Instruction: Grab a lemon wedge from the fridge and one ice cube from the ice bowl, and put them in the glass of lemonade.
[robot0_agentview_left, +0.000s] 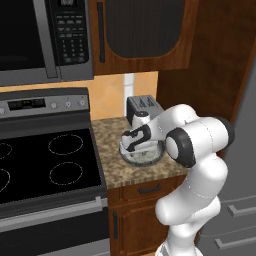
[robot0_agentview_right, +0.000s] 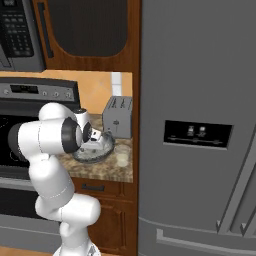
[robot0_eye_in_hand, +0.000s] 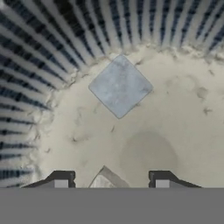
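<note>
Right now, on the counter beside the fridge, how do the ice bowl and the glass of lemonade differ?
The ice bowl is wide and shallow; the glass of lemonade is narrow, upright and far smaller. The ice bowl is grey-blue with a ribbed wall and a whitish speckled floor; the glass is pale and translucent. The gripper hangs inside the bowl near an ice cube, while the glass stands free beside the bowl. Both sit on the speckled counter in front of the toaster.

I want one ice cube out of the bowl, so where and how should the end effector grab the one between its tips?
Grip the ice cube low between the end effector tips, across its two opposite flat sides, coming straight down into the ice bowl. It lies flat on the bowl's floor, apart from the other cube, so probably nothing blocks the fingers.
</note>
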